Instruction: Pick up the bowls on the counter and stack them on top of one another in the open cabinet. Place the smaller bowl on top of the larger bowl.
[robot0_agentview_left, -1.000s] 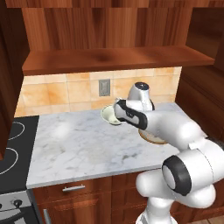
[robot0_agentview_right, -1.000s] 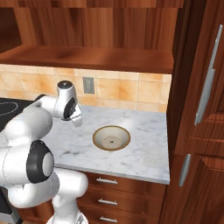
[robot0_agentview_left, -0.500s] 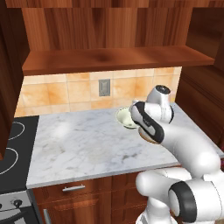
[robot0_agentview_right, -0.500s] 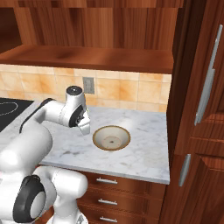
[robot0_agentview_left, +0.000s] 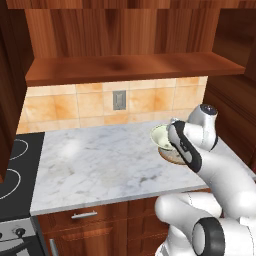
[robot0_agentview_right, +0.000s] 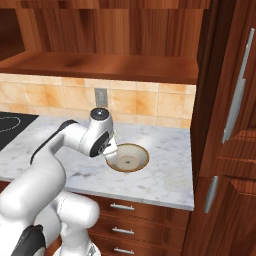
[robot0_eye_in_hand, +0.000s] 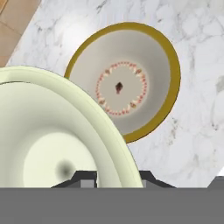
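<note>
The arm has swung right, carrying the small bowl (robot0_agentview_left: 162, 136) over to the big bowl (robot0_agentview_right: 129, 157). The gripper (robot0_agentview_left: 172, 141) is nearly closed, pinching the small bowl's rim and holding it up, tipped, just above the big bowl's left edge. The big bowl still sits on the counter (robot0_agentview_left: 100, 165), near the right end. So the small bowl looks set to be stacked here, not yet in the cabinet (robot0_agentview_left: 125, 67). The shelf is high above. A stove (robot0_agentview_left: 12, 170) sits far left, and a wall plug (robot0_agentview_left: 119, 99) is behind.

Bare counter (robot0_agentview_left: 100, 165) left of the larger bowl (robot0_agentview_right: 129, 158); open cabinet (robot0_agentview_left: 125, 67) shelf unobstructed above.
</note>
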